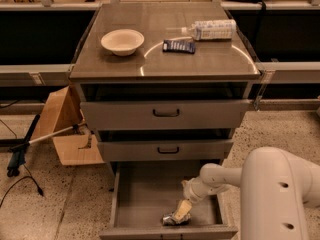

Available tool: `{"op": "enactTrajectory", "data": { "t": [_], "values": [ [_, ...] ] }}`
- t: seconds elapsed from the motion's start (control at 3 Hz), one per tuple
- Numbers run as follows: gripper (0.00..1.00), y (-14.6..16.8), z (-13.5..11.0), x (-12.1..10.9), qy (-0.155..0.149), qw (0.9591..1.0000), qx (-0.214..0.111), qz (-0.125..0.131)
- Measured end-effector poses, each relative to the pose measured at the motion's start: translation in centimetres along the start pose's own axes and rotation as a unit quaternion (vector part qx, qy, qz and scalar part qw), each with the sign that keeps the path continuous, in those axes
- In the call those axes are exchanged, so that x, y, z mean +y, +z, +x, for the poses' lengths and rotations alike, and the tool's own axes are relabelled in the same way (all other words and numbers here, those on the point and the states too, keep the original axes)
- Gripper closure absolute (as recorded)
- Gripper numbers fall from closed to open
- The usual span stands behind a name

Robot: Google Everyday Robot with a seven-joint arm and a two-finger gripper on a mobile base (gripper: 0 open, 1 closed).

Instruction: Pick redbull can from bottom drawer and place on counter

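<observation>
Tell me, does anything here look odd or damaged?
The redbull can lies dented on its side in the bottom drawer, the gripper right at it. On the counter, a plastic bottle lies sideways.

Redbull can [171, 218] at pincer [182, 210], bottom drawer [145, 194]

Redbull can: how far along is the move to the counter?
Done: the bottom drawer is open and the gripper is down inside it. Now: the gripper is at the redbull can near the drawer's front. Left: lifting the can and setting it on the counter.
</observation>
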State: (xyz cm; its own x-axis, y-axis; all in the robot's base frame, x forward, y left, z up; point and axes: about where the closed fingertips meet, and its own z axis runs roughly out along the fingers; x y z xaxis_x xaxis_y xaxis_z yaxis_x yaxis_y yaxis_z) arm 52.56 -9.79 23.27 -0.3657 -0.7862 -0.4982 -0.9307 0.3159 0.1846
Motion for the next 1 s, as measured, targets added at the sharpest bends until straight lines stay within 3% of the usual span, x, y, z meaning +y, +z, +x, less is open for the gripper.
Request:
{"op": "enactTrajectory", "data": {
  "t": [0.33,1.0],
  "values": [
    [0.00,1.8,-0.7,-0.4,-0.039,0.9988,0.014,-0.025],
    [0.00,3.2,0.1,-0.4,-0.028,0.9989,0.018,-0.032]
  ]
}}
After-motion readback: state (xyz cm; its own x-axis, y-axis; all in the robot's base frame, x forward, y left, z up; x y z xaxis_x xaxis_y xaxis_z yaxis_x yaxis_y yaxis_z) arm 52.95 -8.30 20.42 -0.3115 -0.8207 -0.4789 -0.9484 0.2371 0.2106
